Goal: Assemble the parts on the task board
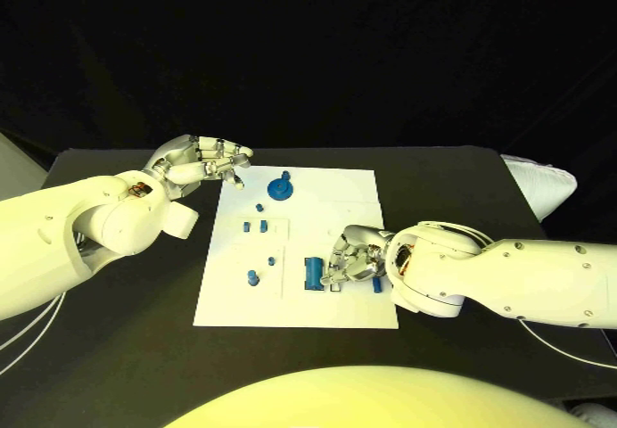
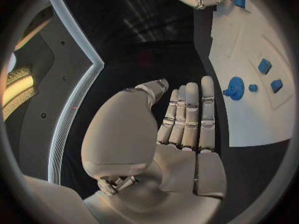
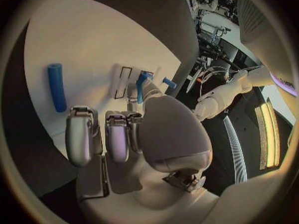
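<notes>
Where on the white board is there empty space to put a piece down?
The task board is bare along its right side beyond the blue gear, and in its near left corner below the small blue pieces. It is crowded around the right hand and the blue cylinder.

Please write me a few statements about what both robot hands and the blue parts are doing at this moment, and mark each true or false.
1. The left robot hand holds a blue part. False: its fingers lie straight and empty in the left wrist view, at the task board's far left corner.
2. The right robot hand is over the task board. True.
3. The blue gear sits on the black table. False: it is on the task board.
4. A blue cylinder lies on the board beside the right robot hand. True.
5. The two robot hands touch. False: they are well apart.
</notes>
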You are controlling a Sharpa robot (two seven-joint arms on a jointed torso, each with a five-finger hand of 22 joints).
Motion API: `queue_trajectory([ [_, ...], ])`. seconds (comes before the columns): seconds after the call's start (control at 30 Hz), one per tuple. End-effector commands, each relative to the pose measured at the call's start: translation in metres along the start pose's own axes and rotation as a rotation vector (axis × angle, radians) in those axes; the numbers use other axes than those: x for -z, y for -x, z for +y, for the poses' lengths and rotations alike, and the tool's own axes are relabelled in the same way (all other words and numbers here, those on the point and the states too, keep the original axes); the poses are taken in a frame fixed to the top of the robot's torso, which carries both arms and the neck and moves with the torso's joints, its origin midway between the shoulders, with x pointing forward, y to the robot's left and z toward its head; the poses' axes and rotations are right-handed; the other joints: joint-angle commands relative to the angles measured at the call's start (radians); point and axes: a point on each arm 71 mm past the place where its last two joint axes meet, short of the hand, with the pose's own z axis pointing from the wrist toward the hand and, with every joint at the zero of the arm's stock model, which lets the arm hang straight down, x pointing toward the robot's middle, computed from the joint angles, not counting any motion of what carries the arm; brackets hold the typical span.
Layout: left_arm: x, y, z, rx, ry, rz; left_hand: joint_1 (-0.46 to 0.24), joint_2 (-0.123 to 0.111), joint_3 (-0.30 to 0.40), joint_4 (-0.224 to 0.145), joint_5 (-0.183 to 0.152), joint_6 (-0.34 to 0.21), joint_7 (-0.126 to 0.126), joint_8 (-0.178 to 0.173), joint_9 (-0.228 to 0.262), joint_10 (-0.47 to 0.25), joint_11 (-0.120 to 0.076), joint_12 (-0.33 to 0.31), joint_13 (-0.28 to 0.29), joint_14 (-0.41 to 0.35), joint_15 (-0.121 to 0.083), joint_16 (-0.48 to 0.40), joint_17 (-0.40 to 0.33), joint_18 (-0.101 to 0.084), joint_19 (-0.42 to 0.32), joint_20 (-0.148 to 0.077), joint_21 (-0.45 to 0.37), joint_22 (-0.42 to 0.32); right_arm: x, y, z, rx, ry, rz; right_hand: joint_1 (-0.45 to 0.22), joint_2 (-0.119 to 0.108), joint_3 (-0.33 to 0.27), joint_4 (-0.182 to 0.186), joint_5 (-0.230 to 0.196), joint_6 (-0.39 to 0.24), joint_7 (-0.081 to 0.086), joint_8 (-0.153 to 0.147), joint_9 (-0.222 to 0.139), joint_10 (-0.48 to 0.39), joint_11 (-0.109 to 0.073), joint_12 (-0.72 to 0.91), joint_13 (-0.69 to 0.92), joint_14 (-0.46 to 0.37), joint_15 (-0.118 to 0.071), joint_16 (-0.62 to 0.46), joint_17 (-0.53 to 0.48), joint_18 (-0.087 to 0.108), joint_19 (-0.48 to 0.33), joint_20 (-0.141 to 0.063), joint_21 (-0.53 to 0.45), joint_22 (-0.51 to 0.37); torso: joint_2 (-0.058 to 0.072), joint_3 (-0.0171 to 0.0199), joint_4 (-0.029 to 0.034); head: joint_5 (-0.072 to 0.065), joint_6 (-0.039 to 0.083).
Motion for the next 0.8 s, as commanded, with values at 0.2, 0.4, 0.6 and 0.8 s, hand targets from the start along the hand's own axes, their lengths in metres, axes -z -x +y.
queue_trajectory([
  [0.2,0.0,-0.001,-0.001,0.007,-0.007,0.009,-0.001,0.008,0.0,0.005,0.002,-0.002,0.004,-0.006,-0.001,0.003,0.001,-0.004,0.001,0.0,0.003,-0.005,0.0,0.013,0.006,-0.002,-0.005,-0.002,0.011,0.012,-0.017,-0.054,0.011,-0.068,-0.017,-0.022,0.009,0.003,-0.001,-0.01,0.009,-0.01,-0.009,0.1,0.007,0.0,0.259,0.101,0.002,0.004,0.263,-0.01,0.073,-0.003,-0.003,0.226,-0.002,-0.001,-0.002,0.0,0.0],
  [0.4,0.0,-0.001,-0.001,0.007,-0.007,0.007,-0.001,0.008,0.0,0.005,0.002,-0.002,0.004,-0.006,-0.001,0.003,0.001,-0.004,0.001,0.0,0.003,-0.005,0.0,0.013,0.006,-0.002,-0.005,-0.002,0.025,0.027,-0.044,-0.095,-0.043,-0.103,-0.023,-0.031,0.019,0.003,-0.008,-0.025,0.019,-0.025,-0.017,0.099,0.015,-0.002,0.258,0.101,0.008,0.004,0.263,-0.009,0.072,0.001,-0.008,0.225,-0.002,-0.0004,-0.0029,-0.006,0.0],
  [0.6,0.0,-0.001,0.0,0.007,-0.006,0.008,-0.001,0.008,0.0,0.005,0.002,-0.002,0.004,-0.006,-0.001,0.003,0.001,-0.004,0.001,0.0,0.003,-0.005,0.0,0.013,0.006,-0.002,-0.005,-0.002,0.037,0.038,-0.072,-0.079,-0.118,-0.133,-0.043,-0.06,0.025,0.005,-0.034,-0.032,0.03,-0.038,-0.024,0.095,0.025,-0.01,0.254,0.101,0.018,0.004,0.263,-0.008,0.07,0.009,-0.018,0.223,-0.001,0.0007,-0.0029,-0.017,0.001],
  [0.8,0.0,-0.001,0.001,0.007,-0.004,0.009,-0.001,0.009,-0.001,0.008,0.002,0.0,0.004,-0.007,-0.001,0.003,0.001,-0.004,0.002,0.0,0.003,-0.005,0.0,0.013,0.007,-0.002,-0.007,-0.002,0.046,0.042,-0.09,-0.02,-0.176,-0.149,-0.082,-0.093,0.046,0.007,-0.054,-0.004,0.023,-0.022,-0.01,0.09,0.021,-0.02,0.247,0.101,0.016,0.004,0.263,-0.006,0.068,0.012,-0.024,0.222,0.0,0.0008,-0.0027,-0.026,0.003],
])
